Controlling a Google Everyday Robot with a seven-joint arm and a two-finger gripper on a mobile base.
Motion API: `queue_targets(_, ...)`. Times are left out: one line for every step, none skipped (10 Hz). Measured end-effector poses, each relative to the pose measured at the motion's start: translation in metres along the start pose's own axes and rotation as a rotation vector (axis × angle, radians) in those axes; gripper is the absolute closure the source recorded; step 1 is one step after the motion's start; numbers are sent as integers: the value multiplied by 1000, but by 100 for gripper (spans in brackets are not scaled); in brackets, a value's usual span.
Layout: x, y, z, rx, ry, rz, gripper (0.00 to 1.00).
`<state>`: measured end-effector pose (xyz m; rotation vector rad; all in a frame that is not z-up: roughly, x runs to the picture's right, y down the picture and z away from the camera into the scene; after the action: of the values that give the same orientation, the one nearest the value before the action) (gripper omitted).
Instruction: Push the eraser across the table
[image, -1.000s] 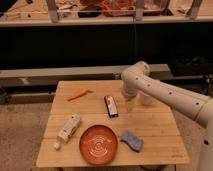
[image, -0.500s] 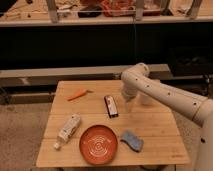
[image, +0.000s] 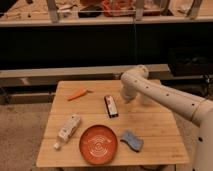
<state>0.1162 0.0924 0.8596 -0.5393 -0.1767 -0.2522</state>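
Wooden table (image: 150, 125), eraser (image: 111, 106) mid-table, gripper (image: 127, 98) just beside it, grip unclear, red plate (image: 98, 145), sponge (image: 131, 140) nearby

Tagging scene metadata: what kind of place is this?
Probably a robotics lab or workshop, not a home. A small wooden table carries staged props: eraser, orange plate, sponge. Behind it runs a long cluttered workbench. The gripper hangs over the table's far side, right of the eraser.
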Motion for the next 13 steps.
queue_targets(-1, 0, 3, -1, -2, -4, 20)
queue_targets(-1, 0, 4, 0, -4, -6, 20)
queue_targets(-2, 0, 5, -1, -5, -7, 20)
queue_targets(-2, 0, 7, -1, -5, -10, 20)
queue_targets(-3, 0, 8, -1, -7, -13, 20)
queue_targets(-4, 0, 10, -2, -9, -16, 21)
queue_targets(-5, 0, 11, -1, -10, -19, 22)
queue_targets(-6, -1, 13, -1, -11, -23, 20)
queue_targets(-7, -1, 14, -1, -13, -25, 20)
queue_targets(-8, -1, 14, -2, -14, -27, 20)
queue_targets(-8, -1, 15, -2, -14, -28, 20)
queue_targets(-8, -1, 16, -1, -16, -30, 22)
queue_targets(-9, -1, 19, -2, -19, -32, 30)
